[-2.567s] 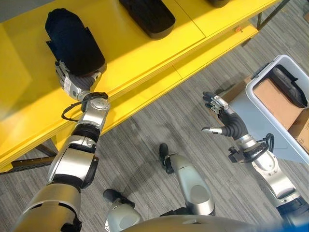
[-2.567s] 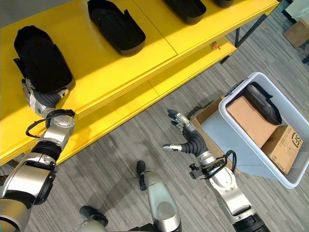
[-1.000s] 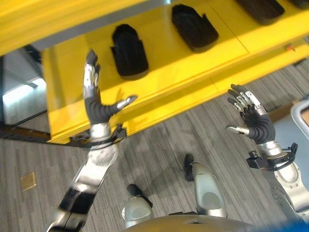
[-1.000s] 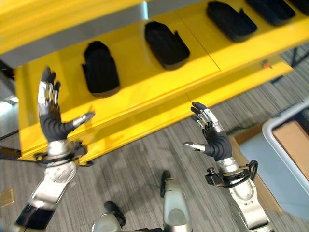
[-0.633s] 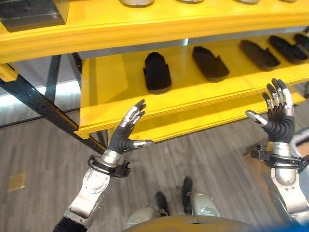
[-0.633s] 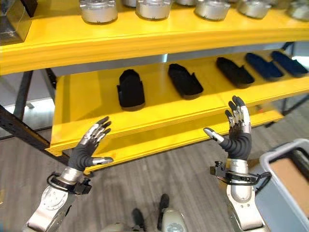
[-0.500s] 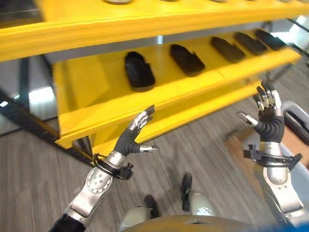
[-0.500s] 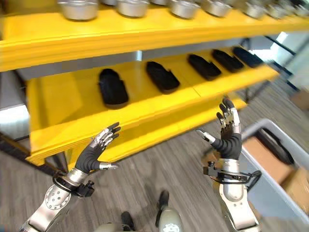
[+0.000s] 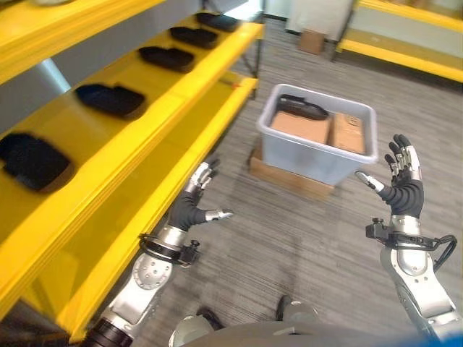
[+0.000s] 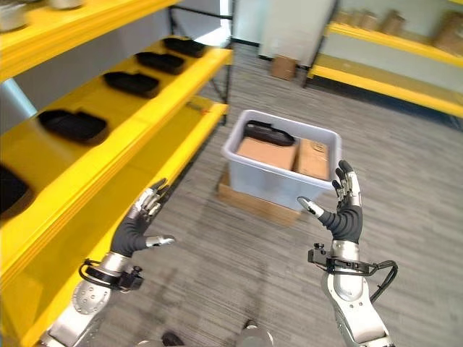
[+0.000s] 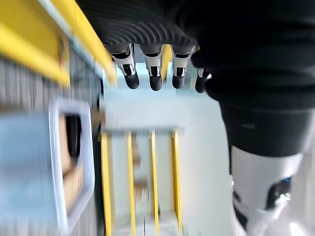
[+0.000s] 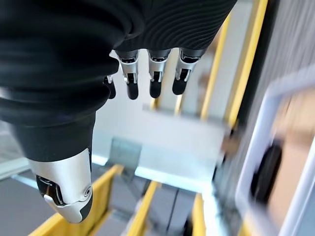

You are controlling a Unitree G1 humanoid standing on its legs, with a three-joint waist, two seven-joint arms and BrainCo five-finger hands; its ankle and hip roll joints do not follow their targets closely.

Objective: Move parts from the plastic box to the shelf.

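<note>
Hands: both raised over the floor, well apart, each holding nothing
Left hand [image 9: 189,207]: nearest the shelf edge, palm turned inward, fingers straight and lightly spread, thumb out to the side; its wrist view shows the fingertips [image 11: 155,81] in a straight row with nothing between them
Right hand [image 9: 402,189]: upright, palm facing inward, fingers straight and slightly fanned, thumb apart; its wrist view shows the fingertips [image 12: 154,89] extended, clear of any object
Floor [image 9: 304,238]: grey striped carpet between and beyond the hands
Box [image 9: 318,160]: pale grey plastic, past the hands and between them, standing on a flat brown cardboard sheet [image 9: 286,178]
Box contents: one black part [image 9: 302,110] lying along the far wall; two brown cartons [image 9: 327,130] side by side in front of it
Shelf [image 9: 137,137]: yellow, running along the robot's left from near to far, with a lower tier beneath
Shelf contents: black parts [image 9: 108,98] set in a row on the middle tier, spaced apart; the nearest one [image 9: 29,159] sits at the view's left edge
Far side: second yellow rack [image 10: 391,54] across the room, small brown carton [image 10: 283,67] on the floor near it
</note>
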